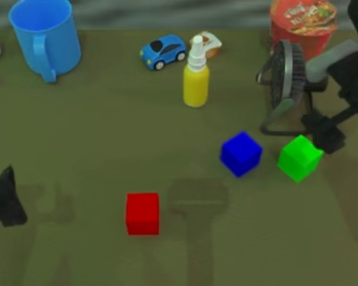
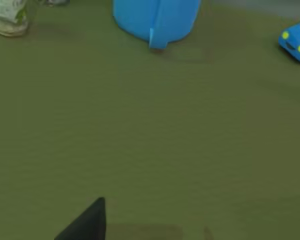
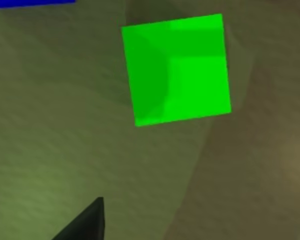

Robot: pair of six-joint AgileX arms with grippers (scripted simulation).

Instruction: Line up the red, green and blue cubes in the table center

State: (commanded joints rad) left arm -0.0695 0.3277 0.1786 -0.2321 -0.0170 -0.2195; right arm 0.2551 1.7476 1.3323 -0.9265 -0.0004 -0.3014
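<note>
The red cube (image 1: pixel 142 213) lies left of the table center (image 1: pixel 185 179) on the olive top. Further right, the blue cube (image 1: pixel 241 154) and the green cube (image 1: pixel 299 158) sit side by side with a small gap. My right gripper (image 1: pixel 329 138) hovers open just beyond the green cube's far right corner, holding nothing. In the right wrist view the green cube (image 3: pixel 176 70) rests on the table ahead of one dark fingertip (image 3: pixel 90 220), with a sliver of the blue cube (image 3: pixel 30 2) at the frame's edge. My left gripper (image 1: pixel 6 199) is parked open at the left edge.
Along the back stand a big light-blue mug (image 1: pixel 45 36), a blue toy car (image 1: pixel 163 52), a yellow spray bottle (image 1: pixel 196 74), a small black fan (image 1: pixel 286 83) and a red noodle cup (image 1: pixel 303 21). The fan stands close behind the green cube.
</note>
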